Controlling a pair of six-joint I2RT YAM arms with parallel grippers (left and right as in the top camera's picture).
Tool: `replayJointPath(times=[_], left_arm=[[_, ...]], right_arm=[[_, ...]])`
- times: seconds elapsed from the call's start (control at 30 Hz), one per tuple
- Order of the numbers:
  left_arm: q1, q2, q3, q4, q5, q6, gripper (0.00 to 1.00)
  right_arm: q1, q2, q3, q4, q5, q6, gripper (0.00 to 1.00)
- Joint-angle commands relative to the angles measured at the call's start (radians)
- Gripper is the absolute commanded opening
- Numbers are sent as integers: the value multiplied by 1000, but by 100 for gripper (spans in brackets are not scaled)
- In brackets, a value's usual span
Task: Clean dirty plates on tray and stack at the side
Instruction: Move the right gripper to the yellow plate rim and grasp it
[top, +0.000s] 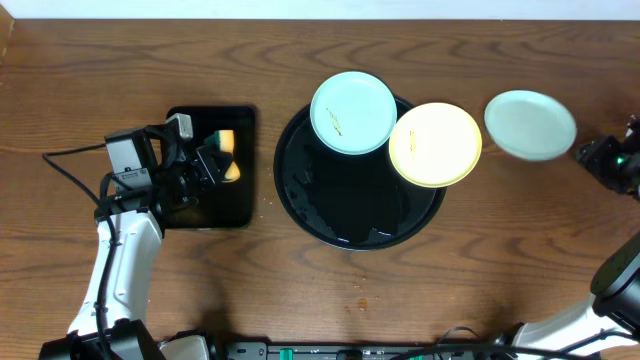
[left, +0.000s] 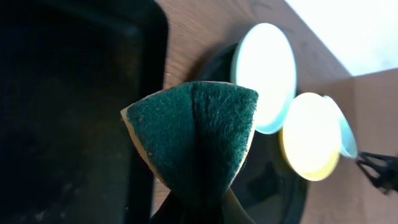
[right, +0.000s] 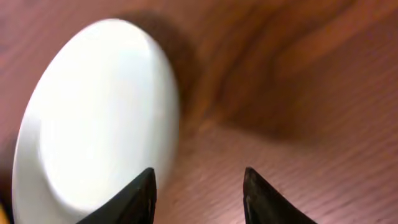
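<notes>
A dark wooden table (top: 480, 260) carries everything. Overhead, the right arm is cut off by the frame edge. The fingers of the left gripper (top: 217, 158) are mostly buried under the sponge (left: 193, 137), which they clamp folded double, green side out, above the rectangular black tray (top: 210, 195). The right wrist view is blurred, so no smears can be made out on the plate there. The right gripper (right: 199, 194) is spread wide with nothing between its fingers. One fingertip (right: 142, 193) overlaps the rim of the mint plate (top: 530, 124); whether they touch is unclear. That plate is tilted in the air above the table just right of the round black tray (top: 350, 215). The second mint plate (top: 352, 112) and the yellow plate (top: 435, 144) sit side by side on the tray's far rim, overhanging it, each with a faint brownish mark.
</notes>
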Motion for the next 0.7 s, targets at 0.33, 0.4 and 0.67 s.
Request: replayJointPath(times=[0.33,0.4,0.67], left_arm=[[4,0,28,-44,-120,53,8],[4,0,28,-55,-120,60,8],[4,0,28,-74,-120,80,8]], right_arm=[[375,-43,216,-420,46,-248,50],[444,-41,215,-407,145,-247,53],[521,-29,155,-355,234,-241,53]])
